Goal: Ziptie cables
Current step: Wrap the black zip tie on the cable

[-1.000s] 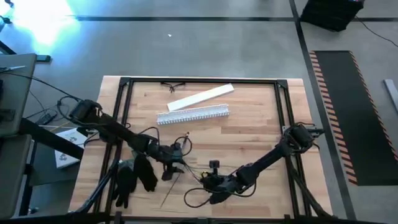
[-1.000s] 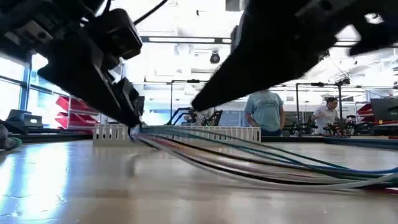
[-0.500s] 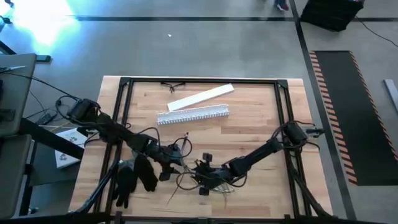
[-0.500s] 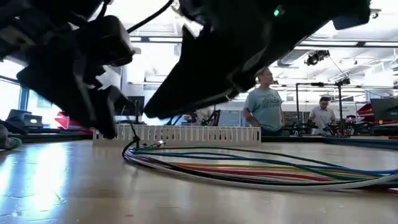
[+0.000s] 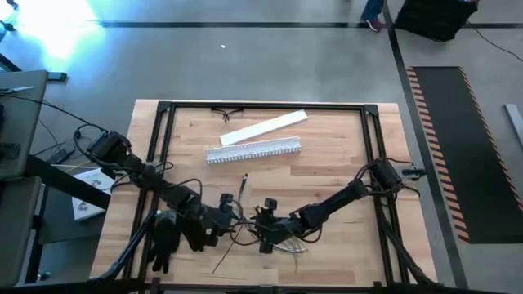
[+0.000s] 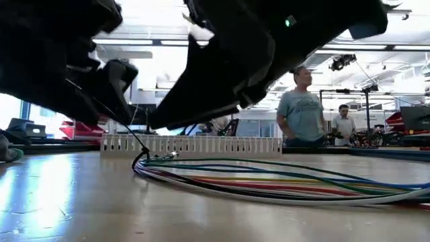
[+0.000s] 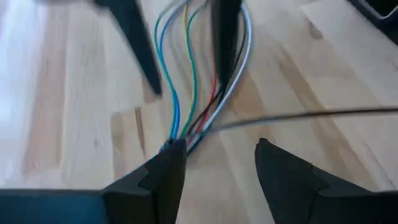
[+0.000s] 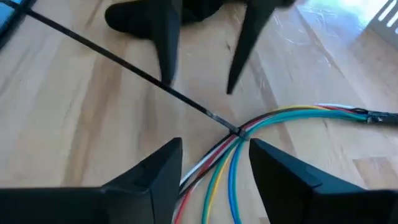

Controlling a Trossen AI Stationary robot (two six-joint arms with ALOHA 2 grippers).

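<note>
The cables point(image 5: 245, 230), thin coloured wires, lie in a loose curve on the wooden table near its front edge. They show in the low view point(image 6: 269, 183) too. A black ziptie point(image 8: 124, 65) circles them where they gather point(image 8: 239, 132), and its long tail sticks out sideways point(image 7: 298, 115). My left gripper point(image 5: 222, 219) stands open at that gathered spot point(image 7: 217, 155). From the other side my right gripper point(image 5: 263, 229) faces it, open, with the wires running between its fingers point(image 8: 214, 155). My left gripper has one fingertip point(image 7: 171, 158) right at the gathered end of the cables point(image 7: 177, 138); I cannot tell whether it touches them. My right gripper touches nothing.
A white slotted channel point(image 5: 253, 150) and a flat white strip point(image 5: 263, 127) lie farther back, with glasses point(image 5: 227, 113) at the far edge. Black gloves point(image 5: 176, 233) lie at the front left. People point(image 6: 302, 111) stand in the room beyond the table.
My right gripper has gone toward the table's left, up close to my left gripper. The cables' left end, held raised a second ago, has dropped onto the table, and the bundle now lies in a curve. My left gripper has shifted slightly toward the near edge.
</note>
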